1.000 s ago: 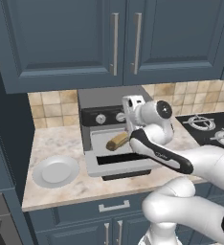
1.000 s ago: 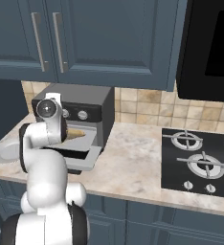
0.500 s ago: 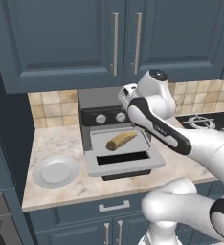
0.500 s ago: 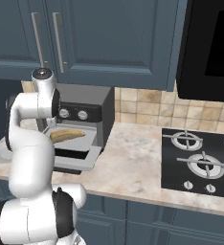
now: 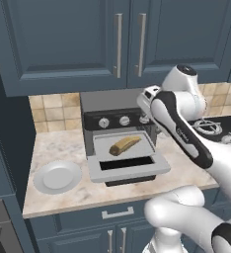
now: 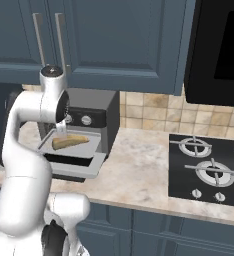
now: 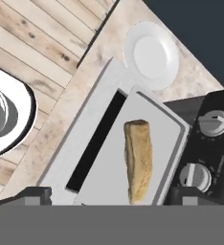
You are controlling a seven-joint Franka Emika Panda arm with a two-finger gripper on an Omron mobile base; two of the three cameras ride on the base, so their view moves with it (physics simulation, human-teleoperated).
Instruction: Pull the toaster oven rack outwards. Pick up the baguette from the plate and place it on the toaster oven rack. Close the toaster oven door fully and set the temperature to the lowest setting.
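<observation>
A small brand logo on the robot arm, and plain silver knobs [image 5: 104, 122] on the toaster oven [image 5: 118, 116]. The baguette [image 5: 125, 145] lies on the pulled-out rack [image 5: 103, 147], above the dropped-open toaster oven door [image 5: 127, 168]. The plate [image 5: 57, 177] sits alone on the counter [image 5: 58, 148]. The gripper [image 7: 109, 194] hangs above the baguette, jaws wide apart, holding nothing.
</observation>
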